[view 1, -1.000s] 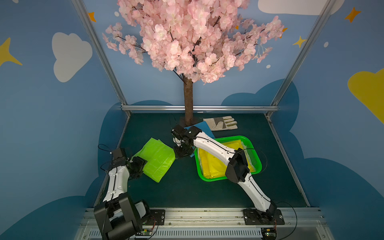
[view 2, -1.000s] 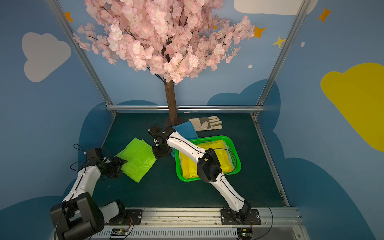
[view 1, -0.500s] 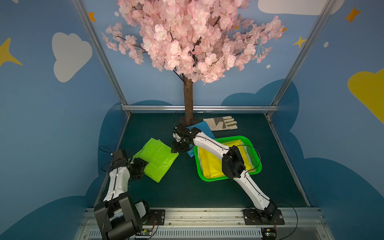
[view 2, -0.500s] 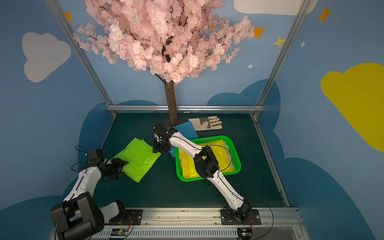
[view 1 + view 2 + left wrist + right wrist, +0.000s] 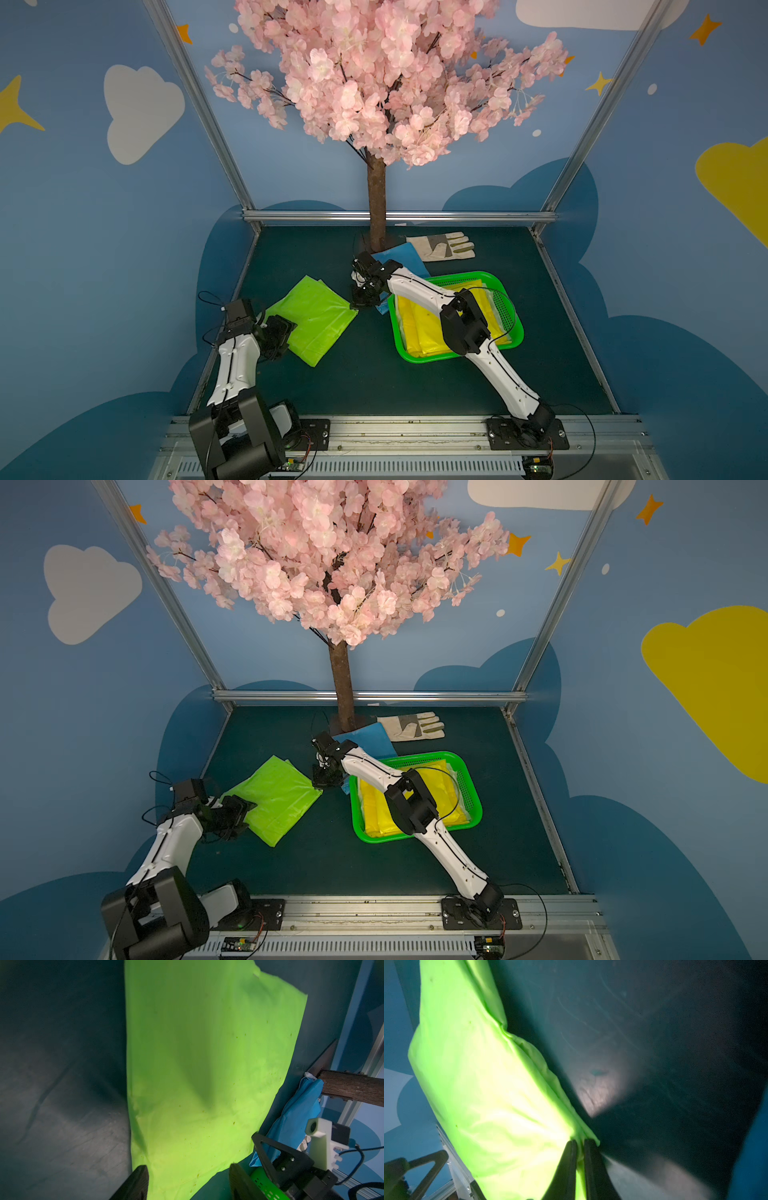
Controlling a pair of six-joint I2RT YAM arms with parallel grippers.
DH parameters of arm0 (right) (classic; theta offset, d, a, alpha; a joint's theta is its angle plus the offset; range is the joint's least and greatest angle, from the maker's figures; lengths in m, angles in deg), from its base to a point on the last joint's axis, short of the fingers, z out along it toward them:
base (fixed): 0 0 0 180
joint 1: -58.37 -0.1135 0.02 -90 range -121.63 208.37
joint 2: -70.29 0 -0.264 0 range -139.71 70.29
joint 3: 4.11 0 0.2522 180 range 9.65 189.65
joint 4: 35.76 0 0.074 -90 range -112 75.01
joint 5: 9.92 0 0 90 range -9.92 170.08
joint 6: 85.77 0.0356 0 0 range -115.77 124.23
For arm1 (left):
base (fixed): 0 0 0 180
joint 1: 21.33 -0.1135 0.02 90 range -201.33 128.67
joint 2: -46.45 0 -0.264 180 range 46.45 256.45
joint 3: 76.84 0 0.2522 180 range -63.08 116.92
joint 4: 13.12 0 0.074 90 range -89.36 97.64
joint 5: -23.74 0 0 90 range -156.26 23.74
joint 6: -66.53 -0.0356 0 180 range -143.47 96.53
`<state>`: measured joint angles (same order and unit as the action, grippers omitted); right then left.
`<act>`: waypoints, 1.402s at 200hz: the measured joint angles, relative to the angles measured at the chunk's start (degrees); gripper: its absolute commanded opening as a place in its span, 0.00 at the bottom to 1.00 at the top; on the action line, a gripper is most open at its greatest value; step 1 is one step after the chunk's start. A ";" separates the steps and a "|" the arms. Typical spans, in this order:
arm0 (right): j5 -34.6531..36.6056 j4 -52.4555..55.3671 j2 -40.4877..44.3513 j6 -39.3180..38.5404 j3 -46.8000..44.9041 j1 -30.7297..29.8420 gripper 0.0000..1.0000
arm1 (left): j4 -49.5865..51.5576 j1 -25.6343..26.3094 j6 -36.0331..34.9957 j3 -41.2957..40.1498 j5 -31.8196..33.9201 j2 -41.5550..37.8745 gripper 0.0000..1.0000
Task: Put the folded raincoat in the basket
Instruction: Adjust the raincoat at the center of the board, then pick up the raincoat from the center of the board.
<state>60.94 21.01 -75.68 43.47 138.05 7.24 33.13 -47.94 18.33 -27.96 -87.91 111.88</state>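
**A:** Where is the green raincoat [image 5: 312, 321]?

**B:** It lies flat on the table [image 5: 374, 382], left of centre in both top views. It is apart from the basket [image 5: 469, 275], which sits right of centre with a yellow raincoat [image 5: 419, 328] already in it.

**A:** Who has hold of it?

**B:** The right gripper [image 5: 579, 1144]. Its fingers are pressed almost together on the corner nearest the basket, with a thin fold of fabric pinched between them. The left gripper [image 5: 188, 1176] is at the opposite corner, towards the lower left of the top views. Its fingers are spread wide with green fabric between them, and it grips nothing.

**A:** So what makes the lift go well?

**B:** I think a one-corner pinch is risky, because slick, thin plastic like this would probably hang down and fall out of its fold. I'd close the left fingers on their corner first. Then I'd raise both ends together and keep the sheet lightly taut.

**A:** And the carry?

**B:** Move it towards the right of the frame, high enough that the trailing edge clears the basket's rim. Lower it onto the yellow raincoat before letting go.

**A:** Anything in the way?

**B:** The blue raincoat [image 5: 401, 255] is just beside the right gripper, between the tree trunk [image 5: 377, 199] and the basket. A low swing could drag it along. The glove [image 5: 442, 247] lies further back, out of the path.
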 measured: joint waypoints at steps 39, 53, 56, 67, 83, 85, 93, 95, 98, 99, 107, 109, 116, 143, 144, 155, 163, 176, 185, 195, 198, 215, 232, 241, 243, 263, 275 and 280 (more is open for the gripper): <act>1.77 0.33 12.26 1.51 -17.70 -3.39 0.43 | -0.02 0.00 0.00 -0.15 -0.02 -0.20 0.66; 2.91 0.63 14.19 1.11 -19.04 -4.90 0.50 | -0.13 0.00 0.00 -0.22 -0.07 -0.20 0.66; 3.17 0.61 14.34 1.16 -19.02 -5.14 0.50 | -0.17 0.00 -0.02 -0.28 -0.13 -0.20 0.66; 3.89 0.81 14.64 0.46 -18.32 -5.81 0.52 | -0.37 0.00 -0.02 -0.48 -0.24 -0.20 0.66; 4.13 1.20 14.58 -0.33 -16.31 -5.25 0.53 | -0.50 0.07 -0.11 -0.76 -0.22 -0.20 0.66; 4.13 1.36 14.56 -0.50 -15.96 -5.09 0.53 | -0.50 0.09 -0.11 -0.79 -0.22 -0.20 0.66; 4.20 1.49 14.29 -0.81 -14.53 -4.26 0.53 | -0.50 0.15 -0.15 -0.85 -0.20 -0.20 0.66; 4.11 1.55 14.08 -0.96 -14.01 -3.96 0.53 | -0.50 0.15 -0.15 -0.87 -0.20 -0.20 0.66; 4.07 1.73 13.81 -1.03 -13.18 -3.63 0.53 | -0.50 0.15 -0.17 -0.87 -0.20 -0.20 0.66; 4.07 1.77 13.68 -1.09 -12.79 -3.45 0.53 | -0.50 0.15 -0.17 -0.87 -0.20 -0.20 0.66; 3.65 1.77 12.66 -1.49 -10.43 -2.40 0.52 | -0.57 0.17 -0.20 -0.87 -0.20 -0.20 0.66; 3.48 1.75 12.31 -1.68 -9.84 -2.10 0.52 | -0.59 0.20 -0.20 -0.87 -0.17 -0.20 0.66; 2.99 1.75 11.15 -2.01 -7.78 -1.29 0.52 | -0.70 0.26 -0.22 -0.87 -0.17 -0.20 0.66; 0.57 1.77 6.08 -2.38 -1.92 1.22 0.50 | -1.03 0.28 -0.24 -0.87 -0.17 -0.15 0.66; 0.44 1.81 5.79 -2.40 -1.66 1.29 0.50 | -1.05 0.28 -0.24 -0.87 -0.17 -0.15 0.66; -0.79 1.84 3.37 -2.43 0.37 1.49 0.49 | -1.09 0.33 -0.24 -0.87 -0.17 -0.13 0.66; -1.73 1.79 1.92 -2.38 1.33 1.42 0.48 | -1.11 0.33 -0.26 -0.87 -0.17 -0.13 0.66; -3.26 1.73 0.04 -2.16 2.03 1.07 0.45 | -1.16 0.33 -0.26 -0.87 -0.17 -0.13 0.66; -4.35 1.75 -0.85 -1.92 2.10 0.76 0.44 | -1.20 0.33 -0.28 -0.87 -0.17 -0.13 0.66; -5.18 1.68 -0.98 -1.77 2.58 0.72 0.41 | -1.27 0.37 -0.28 -0.87 -0.20 -0.09 0.66; -5.42 1.55 -0.98 -1.68 2.67 0.72 0.40 | -1.31 0.37 -0.28 -0.87 -0.20 -0.09 0.66; -6.40 1.25 -1.09 -1.33 2.82 0.50 0.33 | -1.40 0.37 -0.31 -0.87 -0.20 -0.07 0.66; -7.43 1.09 -1.55 -0.96 2.82 0.22 0.20 | -1.53 0.37 -0.31 -0.87 -0.20 -0.07 0.66; -7.91 1.05 -1.86 -0.61 2.82 0.07 0.13 | -1.57 0.39 -0.31 -0.87 -0.20 -0.07 0.66; -8.02 1.03 -1.92 -0.94 2.82 0.02 0.11 | -1.57 0.39 -0.31 -0.87 -0.22 -0.07 0.66; -8.79 0.72 -2.19 -0.87 2.80 -0.20 0.00 | -1.70 0.50 -0.31 -0.87 -0.24 -0.07 0.66; -8.85 0.37 -1.88 -0.92 2.62 -0.20 0.00 | -1.77 0.55 -0.31 -0.87 -0.55 -0.07 0.66; -8.76 0.13 -1.62 -0.96 2.10 -0.17 0.00 | -1.79 0.63 -0.33 -0.87 -0.70 -0.07 0.66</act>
<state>52.18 21.14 -77.30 42.51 140.15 7.06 31.34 -47.31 18.00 -28.84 -88.61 111.82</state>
